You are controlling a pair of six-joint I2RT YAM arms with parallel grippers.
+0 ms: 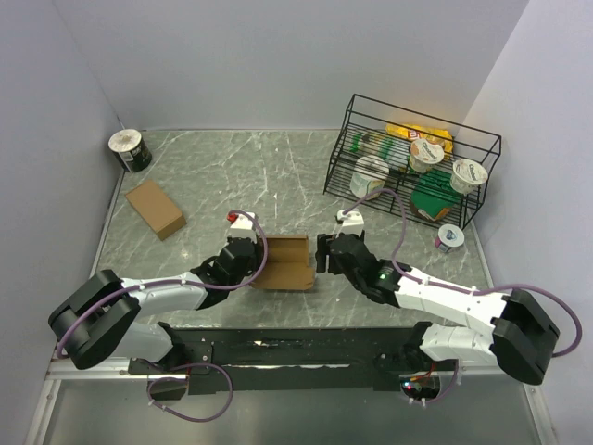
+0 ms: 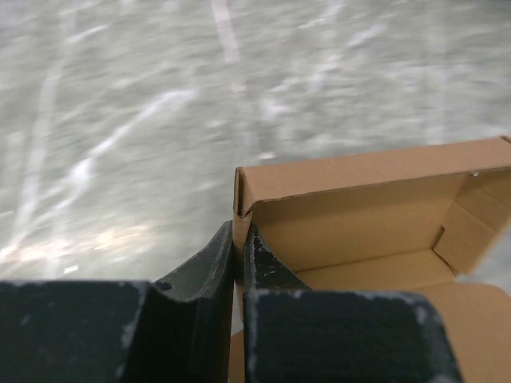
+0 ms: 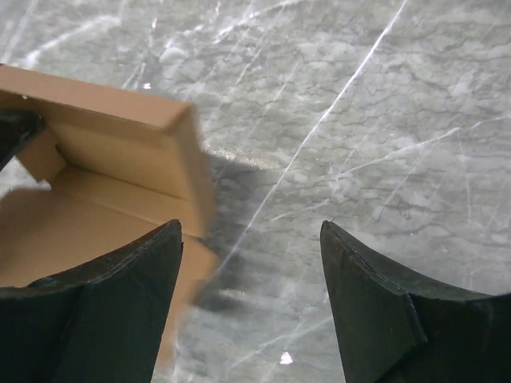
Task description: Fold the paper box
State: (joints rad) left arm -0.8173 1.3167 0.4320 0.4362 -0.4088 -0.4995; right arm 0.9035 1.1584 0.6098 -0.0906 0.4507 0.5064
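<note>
Top external | left gripper grasping paper box | right gripper released | rack: probably yogurt cups

The paper box is plain brown cardboard, an open tray with walls upright. It sits centrally before me, one wall pinched in my left gripper.

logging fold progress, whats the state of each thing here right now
paper box: half formed, walls raised, top open
left pincer: shut on the paper box's end wall
right pincer: open, by the box's other end, holding nothing
second cardboard box: closed, lying flat, far left
wire rack: upright, stocked
</note>
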